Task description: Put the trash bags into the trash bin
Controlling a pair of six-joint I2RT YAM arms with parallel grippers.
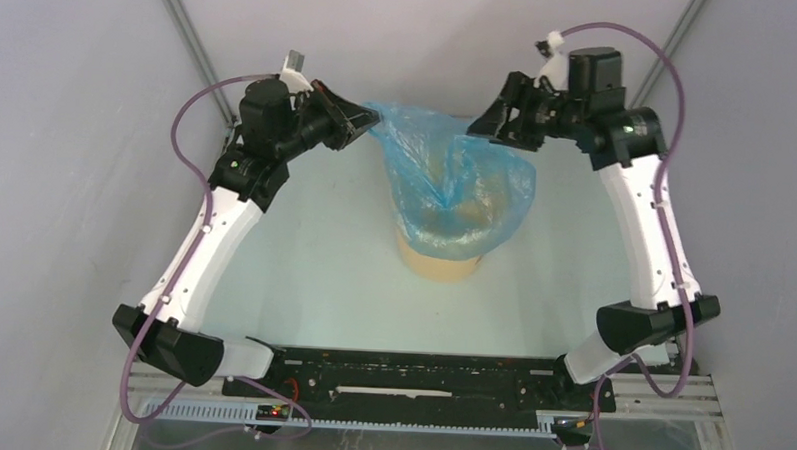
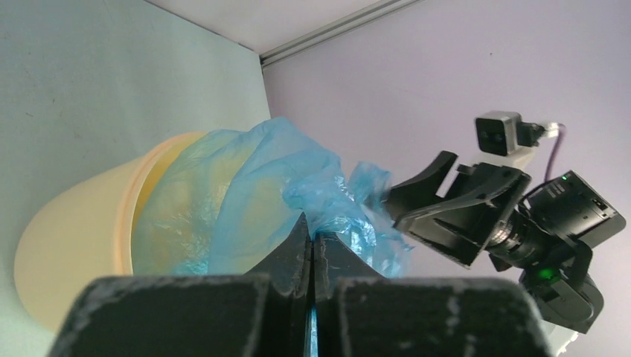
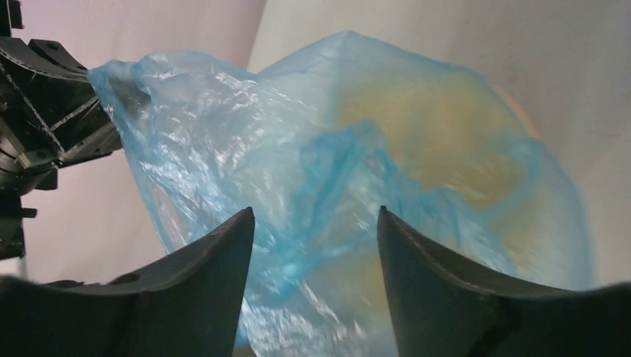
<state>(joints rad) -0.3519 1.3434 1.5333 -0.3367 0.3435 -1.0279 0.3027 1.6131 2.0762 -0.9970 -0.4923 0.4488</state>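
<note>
The light-blue trash bag (image 1: 448, 177) is draped over the mouth of the pale yellow trash bin (image 1: 438, 263), which stands mid-table. My left gripper (image 1: 366, 124) is shut on the bag's left top edge and holds it up; in the left wrist view the film (image 2: 327, 216) comes out from between my shut fingers, with the bin (image 2: 74, 238) at the left. My right gripper (image 1: 481, 126) is open just right of the bag's top. In the right wrist view its fingers (image 3: 216, 260) stand apart in front of the bag (image 3: 312, 163), with nothing between them.
Grey walls close the table at the left, back and right. The arm bases and a black rail (image 1: 409, 380) run along the near edge. My left gripper's body (image 3: 45, 97) shows at the left of the right wrist view.
</note>
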